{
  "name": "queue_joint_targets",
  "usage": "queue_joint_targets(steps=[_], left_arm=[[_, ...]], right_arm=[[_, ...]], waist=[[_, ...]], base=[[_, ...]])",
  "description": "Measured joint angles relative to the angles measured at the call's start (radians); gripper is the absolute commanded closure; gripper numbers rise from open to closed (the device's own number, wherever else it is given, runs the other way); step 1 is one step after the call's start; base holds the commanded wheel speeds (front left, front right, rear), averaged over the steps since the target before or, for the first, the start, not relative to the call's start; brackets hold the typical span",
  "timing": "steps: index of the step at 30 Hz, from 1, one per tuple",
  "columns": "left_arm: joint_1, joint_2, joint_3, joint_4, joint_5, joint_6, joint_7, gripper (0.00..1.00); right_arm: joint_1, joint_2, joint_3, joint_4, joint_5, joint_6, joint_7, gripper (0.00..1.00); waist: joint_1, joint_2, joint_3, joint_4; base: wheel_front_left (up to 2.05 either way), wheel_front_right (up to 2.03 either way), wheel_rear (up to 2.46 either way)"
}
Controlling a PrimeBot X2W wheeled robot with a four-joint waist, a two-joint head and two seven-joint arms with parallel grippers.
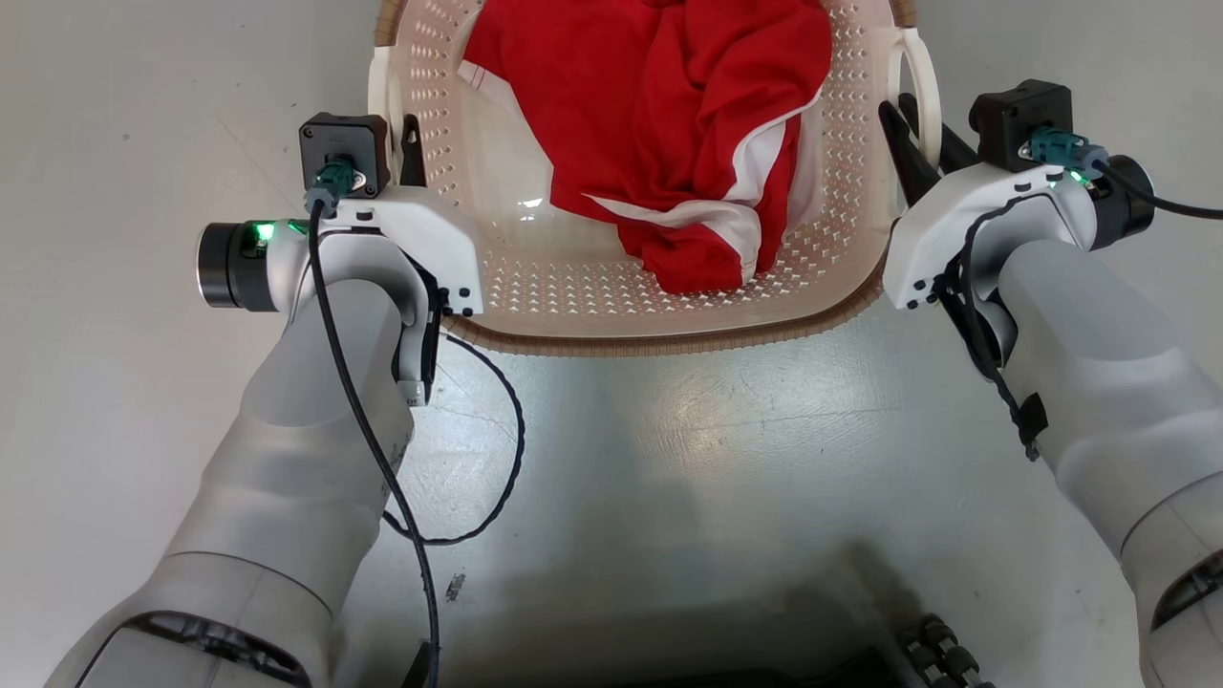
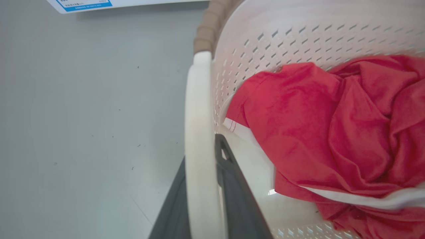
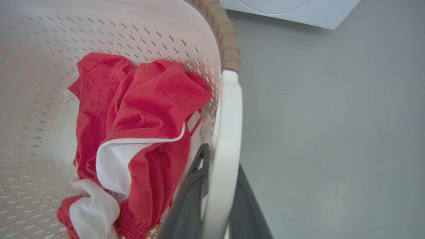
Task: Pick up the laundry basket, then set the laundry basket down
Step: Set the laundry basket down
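Robot arm, detail. Forearm (image 1: 315, 459): pale grey, smooth, tapering shell. It ends in a white wrist housing (image 1: 420, 234), the reference part here. On the housing: a black square camera block (image 1: 344, 153) with a teal connector (image 1: 336, 174), from which a black cable (image 1: 382, 459) runs back. Beside the housing: a green light (image 1: 263, 229) and a black cylindrical cap (image 1: 225, 266). Beyond the housing: the left gripper (image 2: 202, 156), two long, dark grey, tapering fingers (image 2: 235, 196).

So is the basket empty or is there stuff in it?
Not empty. The laundry basket holds a crumpled red and white garment, with bare basket floor showing beside it.
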Motion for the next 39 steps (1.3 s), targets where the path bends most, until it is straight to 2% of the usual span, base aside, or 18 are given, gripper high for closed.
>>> queue_joint_targets(steps=[2,3,4,5,12,25,39], left_arm=[[-0.002,-0.005,0.01,0.005,0.006,0.0,0.0,1.0],[-0.002,-0.007,0.017,0.007,0.006,0.0,0.0,0.97],[-0.004,-0.008,0.021,0.007,0.008,0.002,0.0,0.24],[-0.007,-0.008,0.023,0.01,0.018,0.005,-0.002,0.0],[-0.021,-0.01,0.053,0.017,0.041,0.019,-0.005,0.0],[0.025,-0.014,0.115,-0.002,0.058,0.009,-0.005,0.0],[0.189,-0.016,0.141,-0.092,0.058,-0.026,-0.005,0.0]], right_arm=[[0.0,0.001,-0.014,0.0,-0.007,0.0,0.0,1.0],[0.0,0.0,-0.028,-0.001,-0.009,0.003,0.0,0.98],[0.0,-0.001,-0.039,-0.004,-0.019,0.007,0.0,0.69],[0.0,-0.003,-0.047,-0.007,-0.035,0.008,0.001,0.0],[0.008,-0.001,-0.12,-0.021,-0.105,0.009,0.0,0.0],[0.104,0.005,-0.276,-0.074,-0.218,0.009,0.0,0.0],[0.273,0.023,-0.462,-0.184,-0.354,0.009,0.0,0.0]], waist=[[0.0,0.0,0.003,0.0],[0.0,0.0,0.005,0.0],[0.0,0.0,0.007,0.0],[0.0,0.0,0.009,0.0],[0.0,0.0,0.008,0.0],[0.0,0.0,-0.068,-0.004],[0.0,0.0,-0.261,-0.006]], base=[[0.0,0.0,0.0],[0.0,0.0,0.0],[0.0,0.0,0.0],[0.0,0.0,0.0],[0.0,0.0,0.0],[0.0,0.0,0.0],[0.0,0.0,0.0]])
